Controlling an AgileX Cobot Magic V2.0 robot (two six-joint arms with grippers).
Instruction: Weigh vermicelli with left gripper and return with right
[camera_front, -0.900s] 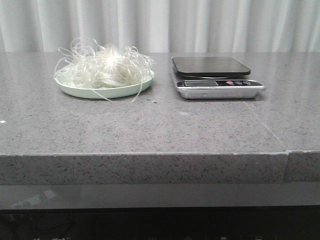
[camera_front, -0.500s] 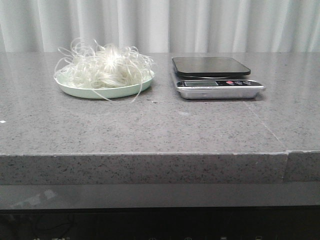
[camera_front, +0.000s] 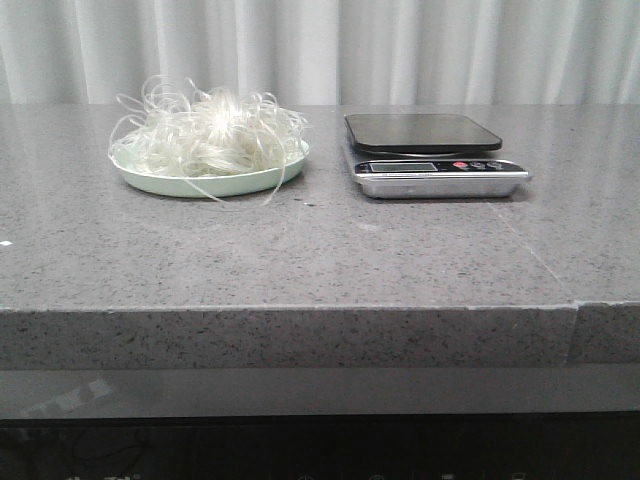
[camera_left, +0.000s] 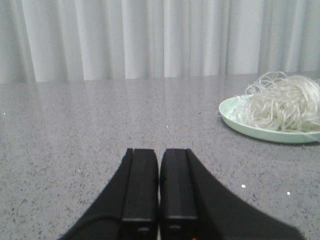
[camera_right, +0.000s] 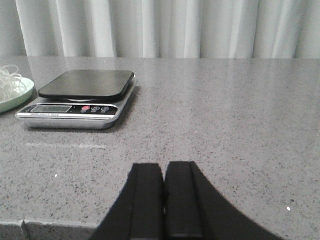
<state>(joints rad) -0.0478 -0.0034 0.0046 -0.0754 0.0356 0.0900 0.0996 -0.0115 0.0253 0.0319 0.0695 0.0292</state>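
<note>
Item 1: the vermicelli (camera_front: 208, 135), a fluffy tangle of thin, translucent white-cream strands with loose curling loops. It is heaped on a pale green round plate (camera_front: 205, 184) and covers most of it, with a few strands trailing over the rim toward the table. The plate stands on the left half of the grey speckled table (camera_front: 300, 260), well back from the front edge.

Item 2: a kitchen scale (camera_front: 430, 155), with a dark square weighing platform above a silver base that carries a small display and buttons. It stands on the table just to the right of the plate, apart from it. The platform is bare.

Item 3: the left gripper (camera_left: 159, 185), black with blocky tapering fingers. Its jaws are pressed together with only a thin seam between them, and they hold nothing. It sits low over bare table, well apart from the plate and noodles.

Item 4: the right gripper (camera_right: 164, 197), also black. Its jaws are likewise closed against each other and hold nothing. It is above open table, with the scale well apart from it.

Backdrop: a pale pleated curtain (camera_front: 320, 50) behind the table.
</note>
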